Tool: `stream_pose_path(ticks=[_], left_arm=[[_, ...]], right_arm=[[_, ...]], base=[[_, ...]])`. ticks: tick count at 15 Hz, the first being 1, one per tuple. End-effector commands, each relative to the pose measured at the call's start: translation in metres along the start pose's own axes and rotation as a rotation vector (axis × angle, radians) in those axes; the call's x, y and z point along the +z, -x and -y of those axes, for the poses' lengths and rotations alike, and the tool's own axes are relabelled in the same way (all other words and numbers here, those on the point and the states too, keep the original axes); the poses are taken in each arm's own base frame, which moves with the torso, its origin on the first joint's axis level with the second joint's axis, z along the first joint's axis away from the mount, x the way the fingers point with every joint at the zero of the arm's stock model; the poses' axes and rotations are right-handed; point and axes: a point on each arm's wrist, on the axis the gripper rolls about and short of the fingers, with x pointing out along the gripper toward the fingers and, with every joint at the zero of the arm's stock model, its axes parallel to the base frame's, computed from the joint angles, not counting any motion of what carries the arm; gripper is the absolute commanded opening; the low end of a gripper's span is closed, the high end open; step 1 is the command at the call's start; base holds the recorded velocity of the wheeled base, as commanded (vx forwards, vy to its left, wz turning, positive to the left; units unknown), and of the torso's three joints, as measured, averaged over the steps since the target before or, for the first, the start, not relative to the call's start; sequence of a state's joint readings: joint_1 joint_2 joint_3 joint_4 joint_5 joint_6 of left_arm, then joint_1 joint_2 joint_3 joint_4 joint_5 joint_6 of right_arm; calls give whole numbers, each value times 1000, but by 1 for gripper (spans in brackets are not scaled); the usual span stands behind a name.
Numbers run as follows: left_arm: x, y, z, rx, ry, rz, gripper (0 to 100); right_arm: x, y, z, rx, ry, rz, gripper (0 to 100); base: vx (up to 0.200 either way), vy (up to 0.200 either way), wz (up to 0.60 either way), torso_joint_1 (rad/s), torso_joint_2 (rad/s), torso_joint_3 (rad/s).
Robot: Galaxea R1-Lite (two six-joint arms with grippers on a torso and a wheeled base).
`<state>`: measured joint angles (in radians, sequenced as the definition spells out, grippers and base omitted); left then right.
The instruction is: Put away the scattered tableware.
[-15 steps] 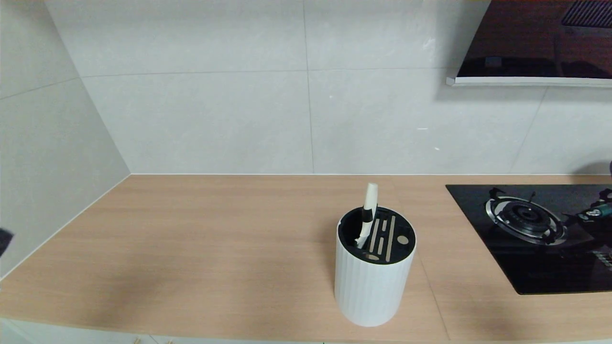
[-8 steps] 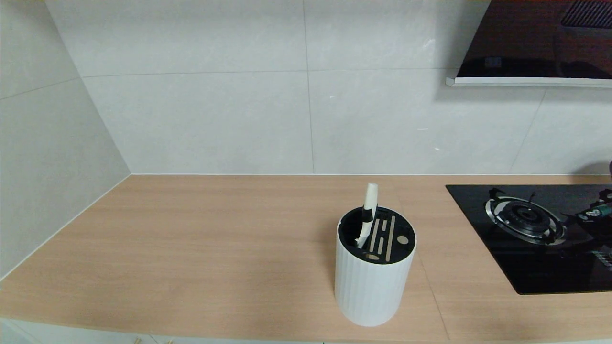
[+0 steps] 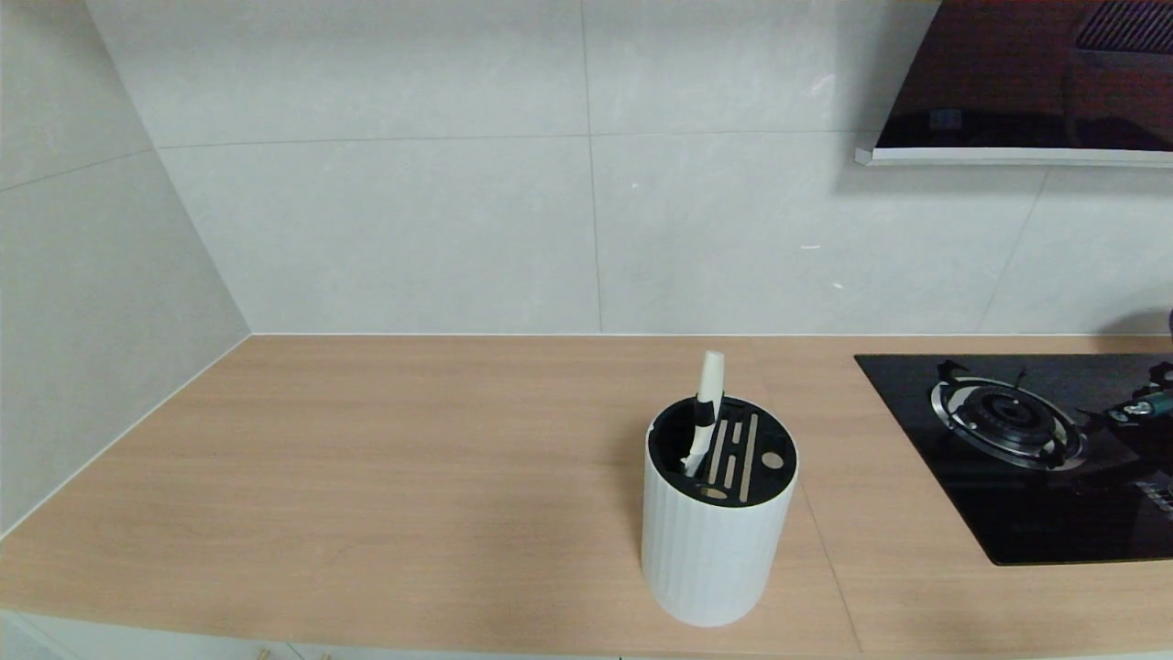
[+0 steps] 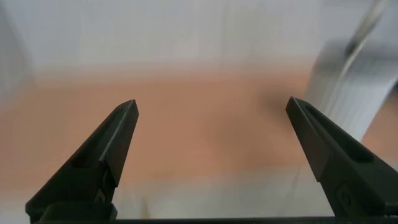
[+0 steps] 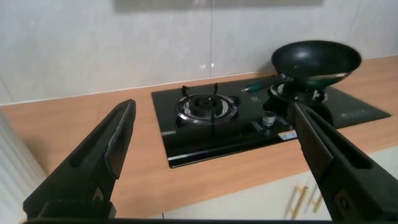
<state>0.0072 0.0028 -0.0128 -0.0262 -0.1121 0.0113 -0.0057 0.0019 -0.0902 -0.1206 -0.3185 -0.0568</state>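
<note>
1. The tableware that can be made out is one utensil (image 3: 707, 385) with a cream handle and a dark band partway down. It is already stood in the white ribbed holder (image 3: 718, 541), which sits on the wooden worktop (image 3: 412, 458) at roughly 5 o'clock in the head view
2. Handling, as a guess: the utensil is probably light and stiff, with a smooth handle that could be a bit slippery. It'd best be pinched on the cream part sticking up above the rim and lifted straight up, since the working end is buried and can't be identified
3. The holder's black top insert is split up: an open well on the 9 o'clock side, where the utensil leans with its handle tipped toward 12 o'clock, then narrow slots and a couple of round holes toward 3 o'clock. Nothing is seen poking out of those
4. The left tool (image 4: 211, 106) is spread wide with nothing gripped, and the holder is seen blurred beyond it
5. The right tool (image 5: 212, 107) is also wide open and empty, facing the black hob (image 5: 205, 140), where a dark pan (image 5: 316, 59) sits on the far burner
</note>
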Motion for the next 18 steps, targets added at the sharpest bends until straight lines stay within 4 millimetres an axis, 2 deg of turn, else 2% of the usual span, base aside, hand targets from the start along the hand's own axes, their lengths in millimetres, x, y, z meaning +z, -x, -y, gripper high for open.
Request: stream_pose_path(ticks=[1,4,10,11,12,18], left_arm=[[-3,-1,-1,34,-32,-11,100],[-6,0,-3,120,13,-35,100],[-6,0,-3,120,15,-35,100],[-6,0,-3,120,15,-35,100],[-6,0,-3,120,15,-35,100],[-6,0,-3,120,15,-35,100]], right_arm=[[-23,-3,-3,46,2,-60,100],[-34,-2,-4,74,-4,-168,100],[-33,-2,-5,129,-29,-158,100],[-36,-1,-8,265,-34,-187,100],[-38,0,-9,322,-31,-217,100],[-38,0,-9,321,-35,-208,100]], base=[[0,0,0,0,0,0],[0,0,0,0,0,0],[0,0,0,0,0,0],[0,0,0,0,0,0],[0,0,0,0,0,0],[0,0,0,0,0,0]])
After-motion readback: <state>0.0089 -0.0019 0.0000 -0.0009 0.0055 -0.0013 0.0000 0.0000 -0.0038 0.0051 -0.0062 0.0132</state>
